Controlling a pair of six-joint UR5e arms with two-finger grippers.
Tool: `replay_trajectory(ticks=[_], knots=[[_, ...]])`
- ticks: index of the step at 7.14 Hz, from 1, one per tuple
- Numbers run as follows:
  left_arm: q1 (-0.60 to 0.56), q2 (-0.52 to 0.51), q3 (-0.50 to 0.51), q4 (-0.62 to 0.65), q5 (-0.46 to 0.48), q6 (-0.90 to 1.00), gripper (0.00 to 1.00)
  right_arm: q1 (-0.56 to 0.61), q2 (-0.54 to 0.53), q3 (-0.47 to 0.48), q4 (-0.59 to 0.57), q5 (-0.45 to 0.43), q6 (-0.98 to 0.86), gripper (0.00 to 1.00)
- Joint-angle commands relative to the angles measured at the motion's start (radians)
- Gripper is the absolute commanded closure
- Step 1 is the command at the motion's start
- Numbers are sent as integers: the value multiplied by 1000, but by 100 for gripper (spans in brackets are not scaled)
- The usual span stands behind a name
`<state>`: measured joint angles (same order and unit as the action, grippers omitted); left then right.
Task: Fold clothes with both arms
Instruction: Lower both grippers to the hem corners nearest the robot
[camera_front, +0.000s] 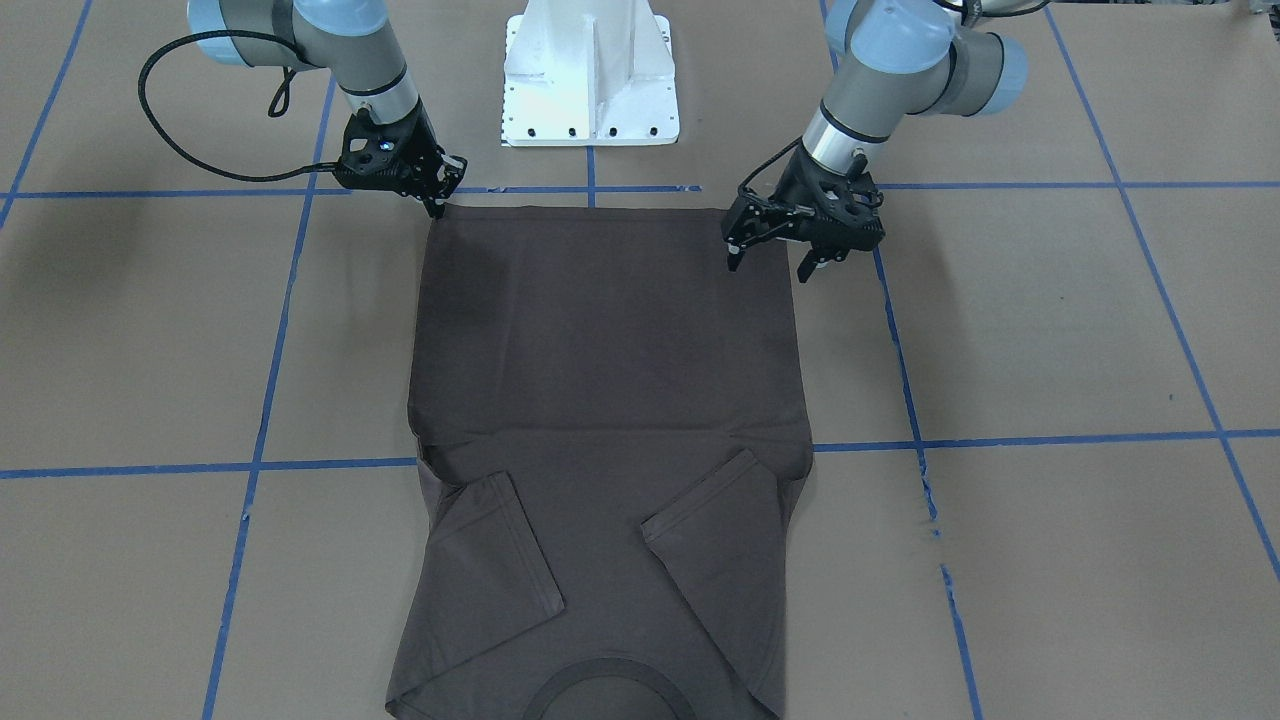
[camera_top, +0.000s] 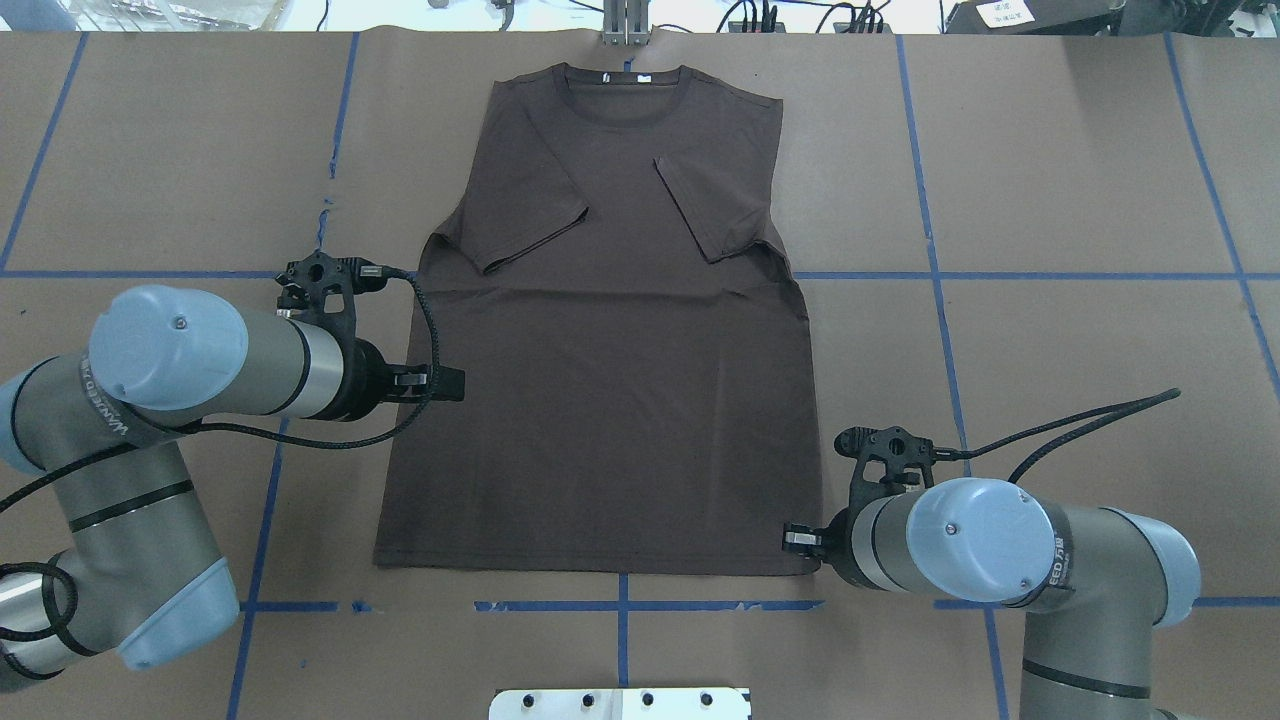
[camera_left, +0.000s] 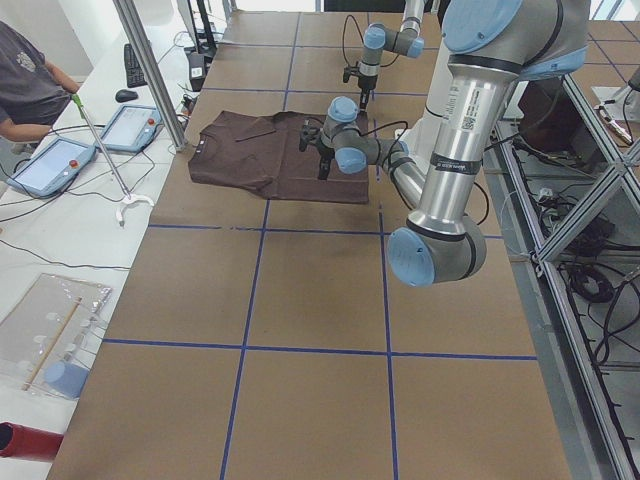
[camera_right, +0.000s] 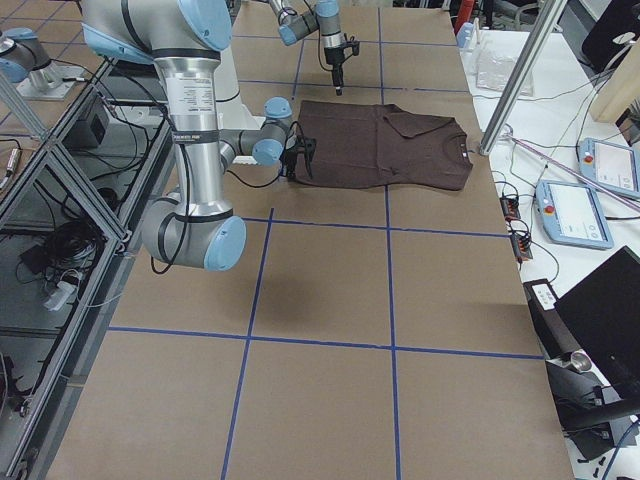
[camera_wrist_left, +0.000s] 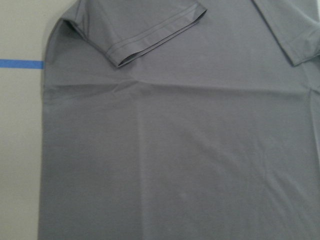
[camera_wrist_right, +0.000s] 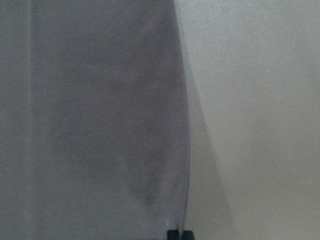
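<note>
– One tabletop (camera_front: 1050, 330), one T-shirt (camera_front: 610, 330). Where is it?
– Flat, sleeves folded inward. Its hem corner is pinched in the right claw (camera_front: 437, 203), collar far beyond.
– And the left claw (camera_front: 770, 267)?
– Spread wide, holding nothing, over the opposite side edge, one finger (camera_front: 735, 255) above cloth, one above tabletop.

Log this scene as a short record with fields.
garment: T-shirt, flat on the table, collar away from the robot
sleeves: both folded inward over the chest
left pincer: open, hovering above the shirt's side edge
right pincer: closed at the hem corner, apparently pinching it
fold stage: body not yet folded
</note>
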<state>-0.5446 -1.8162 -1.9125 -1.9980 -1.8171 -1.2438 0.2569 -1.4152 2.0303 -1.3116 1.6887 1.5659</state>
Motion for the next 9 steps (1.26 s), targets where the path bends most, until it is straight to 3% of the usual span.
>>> replay_trajectory(ticks=[1, 3, 5, 9], knots=[[0, 128, -54, 5, 1, -13, 0, 1, 4, 18, 2, -3, 9, 100], [24, 161, -59, 1, -2, -272, 0, -1, 13, 24, 3, 2, 9, 100], [139, 152, -46, 2, 16, -466, 0, 1, 12, 36, 3, 5, 9, 100], [212, 141, -42, 30, 91, -537, 2, 2, 13, 36, 2, 6, 11, 100]])
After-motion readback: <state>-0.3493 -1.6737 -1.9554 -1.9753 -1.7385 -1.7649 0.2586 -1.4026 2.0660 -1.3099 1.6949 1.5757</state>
